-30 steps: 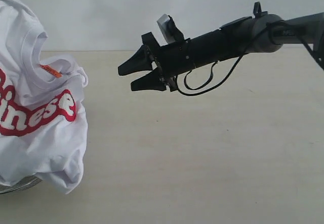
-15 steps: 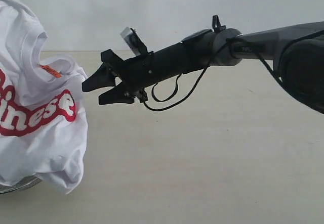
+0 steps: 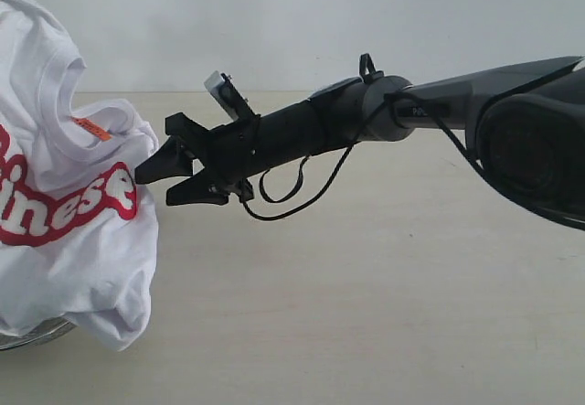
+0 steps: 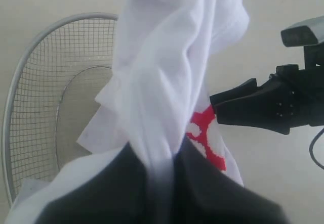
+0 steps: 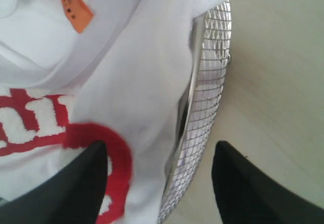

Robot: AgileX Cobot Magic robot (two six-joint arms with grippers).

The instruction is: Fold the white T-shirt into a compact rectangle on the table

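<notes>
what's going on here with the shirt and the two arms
The left gripper is shut on the white T-shirt and holds it up in a bunch, its lower end hanging down to a round wire-mesh basket at the left side of the table. The right gripper reaches across with open jaws, its tips at the shirt's edge by the red lettering, not closed on the cloth. No folding is done yet.
</notes>
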